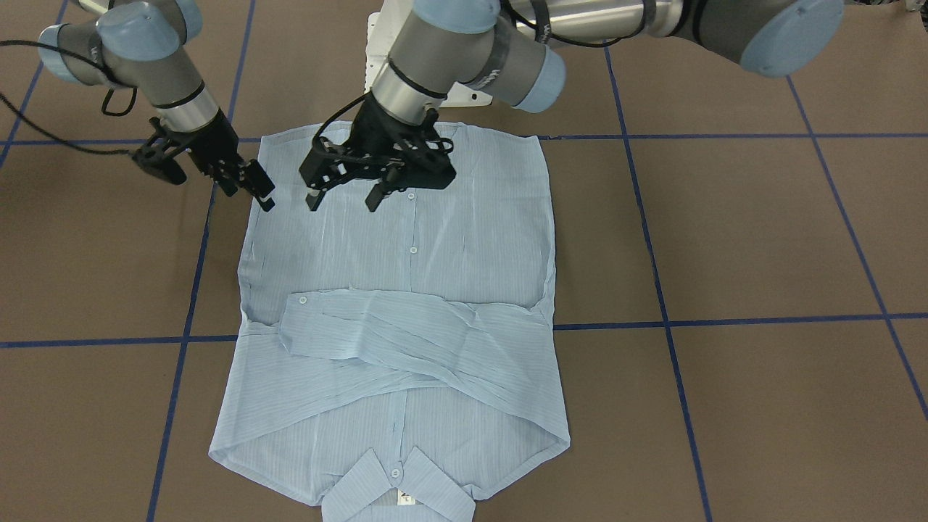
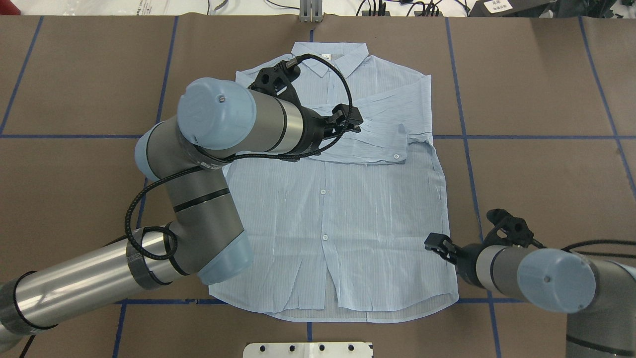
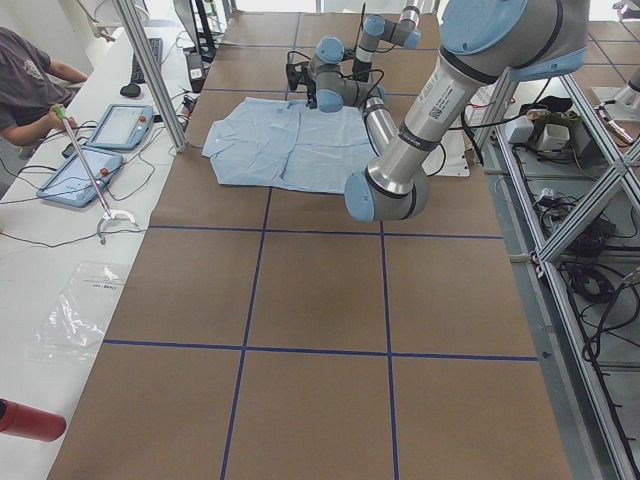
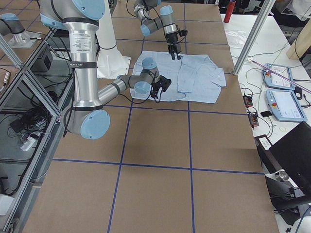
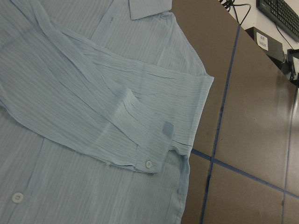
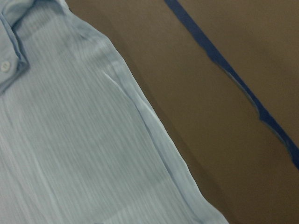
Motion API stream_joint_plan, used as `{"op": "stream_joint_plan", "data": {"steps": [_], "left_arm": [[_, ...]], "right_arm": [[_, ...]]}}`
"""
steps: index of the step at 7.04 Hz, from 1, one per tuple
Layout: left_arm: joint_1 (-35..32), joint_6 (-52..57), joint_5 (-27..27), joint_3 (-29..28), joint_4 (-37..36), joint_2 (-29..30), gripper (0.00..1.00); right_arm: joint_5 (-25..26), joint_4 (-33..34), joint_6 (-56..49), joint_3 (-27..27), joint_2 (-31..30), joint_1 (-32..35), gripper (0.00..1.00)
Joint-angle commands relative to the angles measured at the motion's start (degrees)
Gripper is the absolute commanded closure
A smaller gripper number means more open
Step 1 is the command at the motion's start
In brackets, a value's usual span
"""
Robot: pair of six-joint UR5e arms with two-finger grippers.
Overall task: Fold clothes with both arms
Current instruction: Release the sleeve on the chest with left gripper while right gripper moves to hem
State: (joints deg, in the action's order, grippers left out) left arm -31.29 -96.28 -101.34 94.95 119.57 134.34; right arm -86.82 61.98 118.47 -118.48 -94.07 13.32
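Heads up on what you can't see: in the overhead view the left arm [image 2: 223,149] covers a good chunk of the shirt [image 2: 338,209] on that side, and neither wrist cam shows its own fingers, just fabric and table [image 2: 536,174]. The collar [image 1: 395,486] is clipped by the bottom edge of the front view, and in both side views the grippers are too small to read. The shirt itself is pale blue with fine stripes and lies flat, front up and buttoned, hem toward the robot and collar on the far side, with a small label [image 1: 404,497] showing at the neck. Both sleeves [image 1: 406,326] are folded across the chest, one cuff [image 5: 149,158] on top with its white button showing, and the cloth is a bit wrinkly there. The left gripper [image 1: 342,206] hangs over the shirt's middle, clear of the cloth, fingers spread wide with nothing in them. The right gripper [image 1: 251,199] sits low at the side edge near the hem – it looks parted too, holding nothing, with one fingertip right at the fabric's edge.
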Motion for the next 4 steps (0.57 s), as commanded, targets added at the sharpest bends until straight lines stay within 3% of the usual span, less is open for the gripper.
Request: {"op": "stream_joint_plan", "data": {"steps": [1,3,4], "left_arm": [[-0.4,1.0,0.2,1.0,-0.1,-1.2,0.03],[-0.4,0.8,0.3,1.0,-0.1,-1.3,0.03],[-0.4,0.8,0.3,0.9,-0.1,-1.4,0.03]], "right_arm": [[3.3,2.1,4.5,-0.9,-2.0,-5.8,0.11],[3.0,2.0,4.5,-1.4,-4.5,-6.0,0.19],[2.7,2.1,4.6,-2.2,-4.5,-6.0,0.31]]}}
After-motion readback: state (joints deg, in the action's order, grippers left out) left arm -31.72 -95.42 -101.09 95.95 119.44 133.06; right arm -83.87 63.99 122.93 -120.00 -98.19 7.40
